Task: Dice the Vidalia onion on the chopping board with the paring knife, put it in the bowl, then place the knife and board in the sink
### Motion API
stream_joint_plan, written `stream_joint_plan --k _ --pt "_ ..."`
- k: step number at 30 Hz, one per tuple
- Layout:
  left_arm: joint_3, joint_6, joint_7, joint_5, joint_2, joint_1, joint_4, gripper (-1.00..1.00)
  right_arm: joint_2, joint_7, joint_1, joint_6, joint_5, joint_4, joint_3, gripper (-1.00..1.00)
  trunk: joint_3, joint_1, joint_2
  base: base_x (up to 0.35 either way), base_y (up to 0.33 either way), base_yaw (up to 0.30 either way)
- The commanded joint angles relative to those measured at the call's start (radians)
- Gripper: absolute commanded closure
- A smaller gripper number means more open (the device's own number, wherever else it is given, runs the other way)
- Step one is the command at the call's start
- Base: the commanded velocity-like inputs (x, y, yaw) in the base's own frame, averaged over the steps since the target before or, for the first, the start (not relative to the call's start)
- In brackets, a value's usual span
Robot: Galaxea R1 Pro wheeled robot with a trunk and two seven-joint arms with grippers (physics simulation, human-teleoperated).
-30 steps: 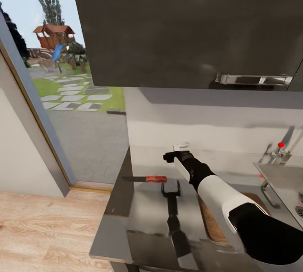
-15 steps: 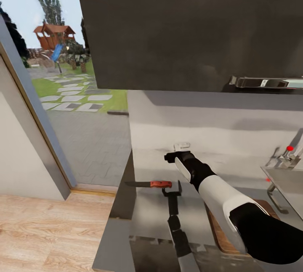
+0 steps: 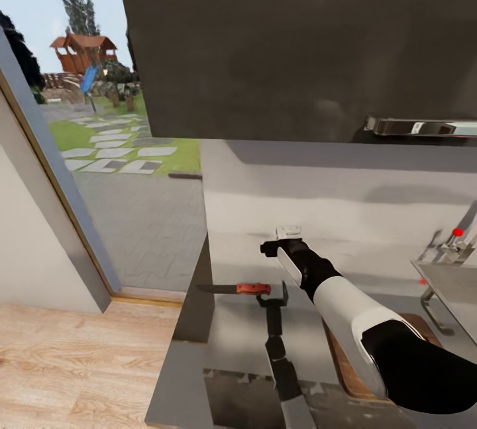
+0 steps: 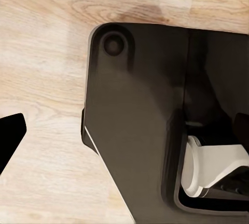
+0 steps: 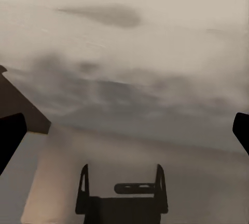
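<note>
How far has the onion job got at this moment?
Nothing looks done yet. The paring knife lies untouched on the countertop, and the chopping board still sits by the sink, mostly under the right arm. In hand: the right gripper is raised above the counter beyond the knife, holding nothing. Fetching the onion, dicing, filling the bowl and moving knife and board into the sink all remain.

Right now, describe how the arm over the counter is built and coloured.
The right arm has a glossy black upper segment, a white middle shell and a black wrist section with a white stripe. It ends in a small black and white end effector. No cables or markings show.
</note>
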Motion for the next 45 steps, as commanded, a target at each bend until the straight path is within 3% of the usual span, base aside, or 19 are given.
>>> stream_joint_plan --k 1,45 --pt "0.000 -0.001 -0.001 0.009 0.000 0.000 -0.002 -1.00 -0.001 -0.008 -0.001 0.004 -0.011 -0.001 0.008 -1.00 -0.004 0.001 -0.002 0.000 0.000 0.000" --pt "0.000 -0.001 -0.001 0.009 0.000 0.000 -0.002 -1.00 0.001 -0.010 -0.001 0.000 -0.010 -0.001 0.008 -1.00 -0.073 0.001 -0.002 0.011 0.007 0.000"
